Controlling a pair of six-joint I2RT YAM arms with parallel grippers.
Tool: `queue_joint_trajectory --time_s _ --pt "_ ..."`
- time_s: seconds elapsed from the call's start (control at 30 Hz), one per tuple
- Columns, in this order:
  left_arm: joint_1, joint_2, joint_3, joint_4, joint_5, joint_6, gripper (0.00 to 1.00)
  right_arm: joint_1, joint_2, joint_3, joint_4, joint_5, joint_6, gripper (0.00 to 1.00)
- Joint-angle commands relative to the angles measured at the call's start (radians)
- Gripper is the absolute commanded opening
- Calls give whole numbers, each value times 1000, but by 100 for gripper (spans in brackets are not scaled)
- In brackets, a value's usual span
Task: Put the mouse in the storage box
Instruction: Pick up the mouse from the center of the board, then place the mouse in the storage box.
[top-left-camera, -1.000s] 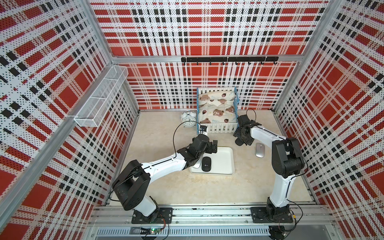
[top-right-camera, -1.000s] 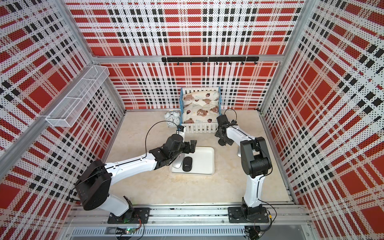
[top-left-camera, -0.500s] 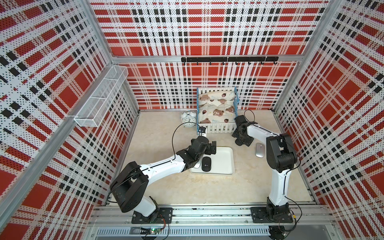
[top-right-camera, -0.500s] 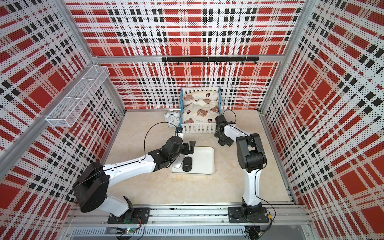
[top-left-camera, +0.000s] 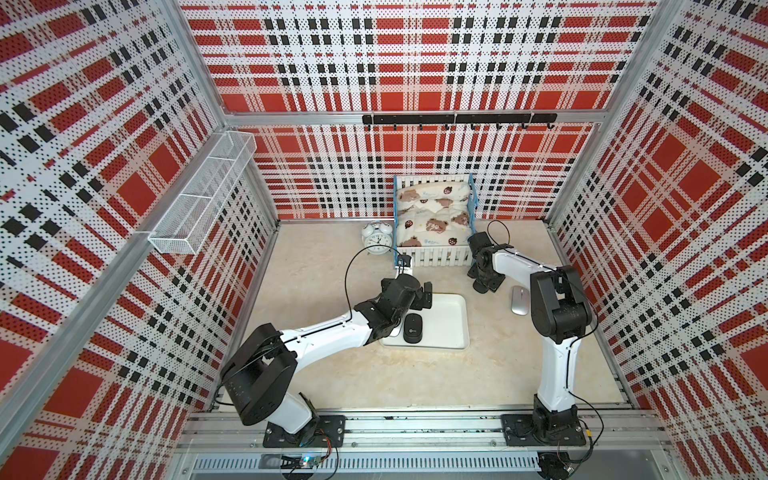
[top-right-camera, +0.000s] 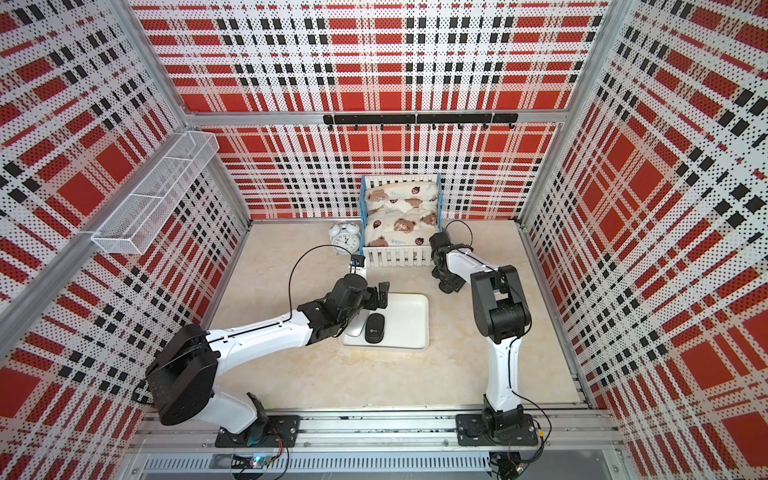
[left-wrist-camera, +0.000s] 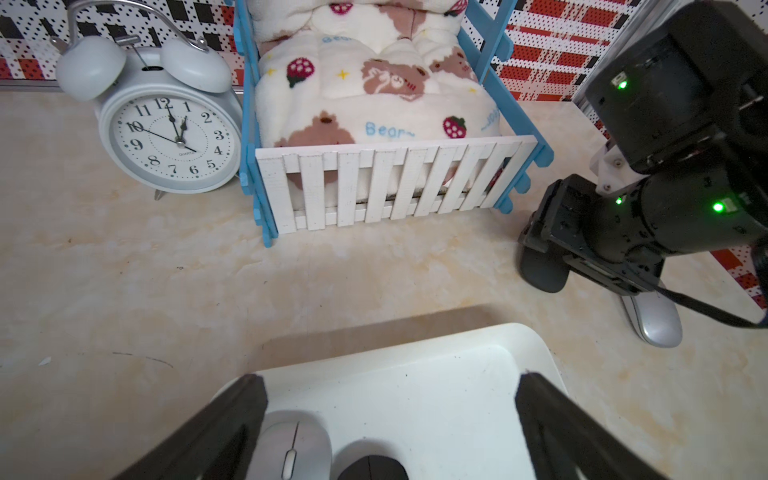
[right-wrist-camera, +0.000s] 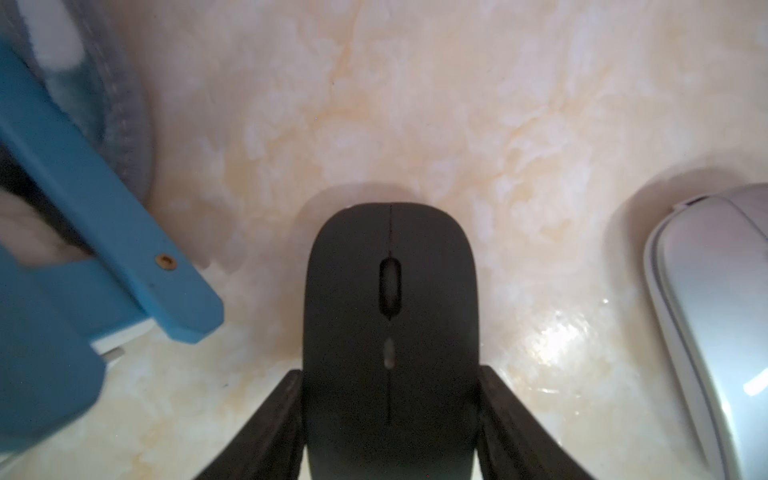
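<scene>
In the right wrist view a black mouse (right-wrist-camera: 390, 299) lies low on the marble tabletop, and my right gripper (right-wrist-camera: 390, 372) is shut on its sides. This is beside the toy bed's front right corner (top-left-camera: 469, 259). A silver mouse (top-left-camera: 519, 300) lies on the table just to its right. The storage box (top-left-camera: 446, 324), a shallow white tray, sits mid-table with a black mouse (top-left-camera: 412, 328) and a white mouse (left-wrist-camera: 291, 449) inside. My left gripper (left-wrist-camera: 390, 380) hangs open over the tray's far left end, holding nothing.
A toy bed (top-left-camera: 432, 224) with a white picket front stands at the back wall, with a white alarm clock (top-left-camera: 377, 239) to its left. A wire-mesh basket (top-left-camera: 203, 199) hangs on the left wall. A black hook rail (top-left-camera: 457, 119) runs along the back wall.
My right gripper has shut on the black mouse beside the bed, and the right arm's elbow has swung inward. The left arm has barely moved.
</scene>
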Motion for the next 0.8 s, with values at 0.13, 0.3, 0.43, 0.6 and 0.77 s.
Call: queue_joint_trajectory --time_s 0.13,0.3,0.43,0.6,0.77 --pt "-2 -30 8 -16 -77 -6 100 -4 -35 -93 4 38 -132 60" --pt "52 -49 -11 -3 -65 -64 99 -2 -203 -218 92 31 -237 60" --pt "107 -90 -70 83 -28 -90 98 0 -362 -317 169 -45 -343 56" --pt "155 -139 -116 124 -33 -102 98 20 -485 -409 214 -215 -466 50" --pt "197 -179 -145 93 -39 -109 98 175 -567 -404 108 -160 -548 50"
